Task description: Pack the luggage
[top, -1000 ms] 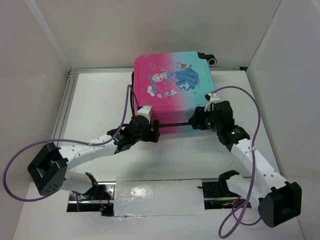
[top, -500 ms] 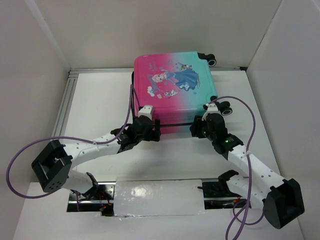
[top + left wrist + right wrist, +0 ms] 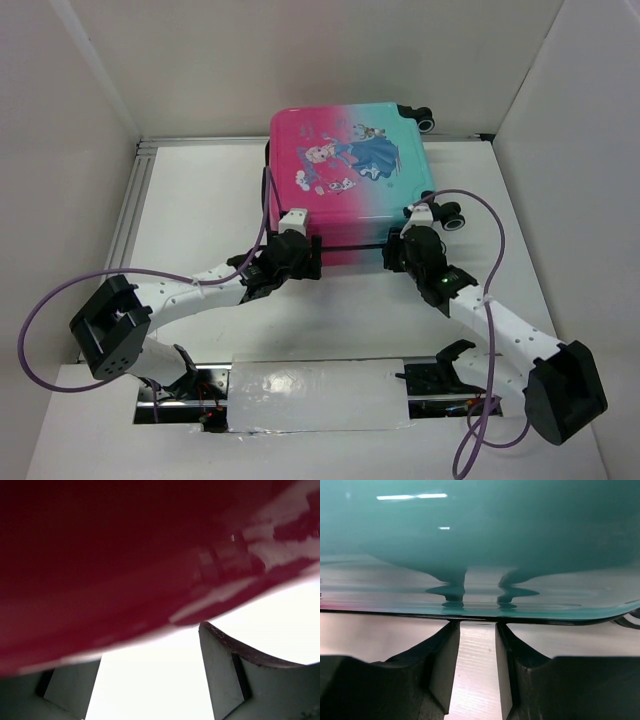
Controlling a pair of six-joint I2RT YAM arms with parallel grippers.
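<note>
The luggage (image 3: 350, 170) lies flat and closed at the back of the table, pink on the left and teal on the right, with wheels at its right side (image 3: 452, 216). My left gripper (image 3: 305, 258) is at its near pink edge. In the left wrist view the jaws (image 3: 150, 650) are wide open, and the pink shell (image 3: 125, 555) looms just above them. My right gripper (image 3: 395, 250) is at the near teal edge. In the right wrist view its fingers (image 3: 477, 625) stand a narrow gap apart with nothing between them, tips against the black rim under the teal shell (image 3: 480, 540).
White walls enclose the table on three sides. An aluminium rail (image 3: 135, 200) runs along the left. A taped-over slot (image 3: 315, 395) lies between the arm bases. Purple cables (image 3: 60, 300) loop beside each arm.
The right wrist has swung left and down off the suitcase corner, uncovering the near right wheel. The left gripper has crept slightly forward. The suitcase has nudged slightly to the right.
</note>
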